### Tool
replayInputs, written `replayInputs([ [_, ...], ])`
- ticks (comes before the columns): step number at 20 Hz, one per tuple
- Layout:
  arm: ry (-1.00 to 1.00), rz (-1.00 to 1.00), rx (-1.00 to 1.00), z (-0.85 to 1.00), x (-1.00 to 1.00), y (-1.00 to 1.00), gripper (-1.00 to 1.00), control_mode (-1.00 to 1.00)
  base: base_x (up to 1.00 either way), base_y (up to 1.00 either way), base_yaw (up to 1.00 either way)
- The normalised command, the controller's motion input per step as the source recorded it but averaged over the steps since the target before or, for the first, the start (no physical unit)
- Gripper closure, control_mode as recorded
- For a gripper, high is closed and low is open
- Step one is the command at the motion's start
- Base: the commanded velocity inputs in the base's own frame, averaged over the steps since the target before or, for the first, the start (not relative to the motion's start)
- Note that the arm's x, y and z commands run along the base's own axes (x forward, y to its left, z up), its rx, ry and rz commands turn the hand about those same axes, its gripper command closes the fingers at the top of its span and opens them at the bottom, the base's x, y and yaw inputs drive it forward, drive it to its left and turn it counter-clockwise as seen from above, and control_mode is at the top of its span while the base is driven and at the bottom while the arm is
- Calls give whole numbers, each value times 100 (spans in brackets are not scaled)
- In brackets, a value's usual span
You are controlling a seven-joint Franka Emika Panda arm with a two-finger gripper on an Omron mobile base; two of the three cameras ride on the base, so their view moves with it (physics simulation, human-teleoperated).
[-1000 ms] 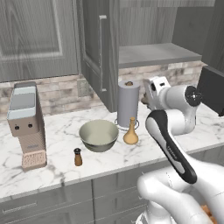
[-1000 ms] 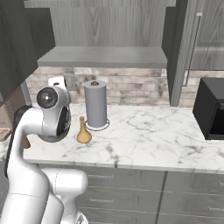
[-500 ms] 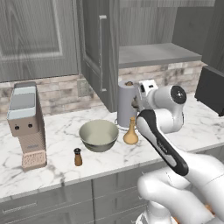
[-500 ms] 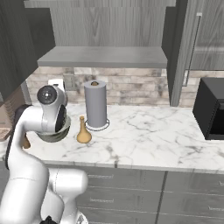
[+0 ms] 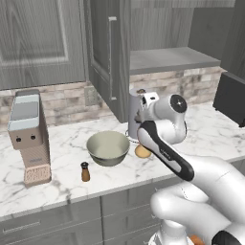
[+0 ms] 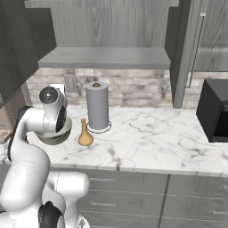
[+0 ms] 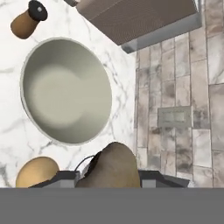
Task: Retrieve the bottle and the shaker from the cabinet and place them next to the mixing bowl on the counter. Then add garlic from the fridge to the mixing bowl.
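My gripper [image 7: 110,178] is shut on a brown, rounded garlic [image 7: 113,166], held above the counter just beside the rim of the grey-green mixing bowl [image 7: 65,89]. The bowl is empty. A tan bottle [image 7: 37,173] stands close to the bowl, and a small brown shaker [image 7: 28,19] with a dark cap stands on its other side. In the left base view the hand [image 5: 147,104] hangs to the right of the bowl [image 5: 107,147], with the shaker [image 5: 85,171] in front and the bottle [image 5: 142,151] partly behind my arm. The right base view has the bottle [image 6: 84,133] beside the bowl [image 6: 66,130].
A paper towel roll [image 6: 97,107] stands upright just behind the hand. A pinkish-beige box-shaped appliance [image 5: 29,136] sits at the counter's left. An open cabinet door [image 5: 107,52] hangs above the bowl. A black appliance [image 6: 216,111] stands at the right end. Bare marble lies between the roll and it.
The hand has swung left, from the right of the paper towel roll to a spot beside the bowl, still holding the garlic. Bowl, bottle and shaker have stayed put.
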Motion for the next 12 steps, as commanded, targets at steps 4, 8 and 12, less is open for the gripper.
replayInputs([
  [4, 11, 0, 6, -32, 18, 14, 100, -100, 0, 0, 0],
  [8, 8, 0, 3, -28, 20, 29, 100, -100, 0, 0, 0],
  [12, 11, 0, 0, -32, 21, 38, 100, -100, 0, 0, 0],
])
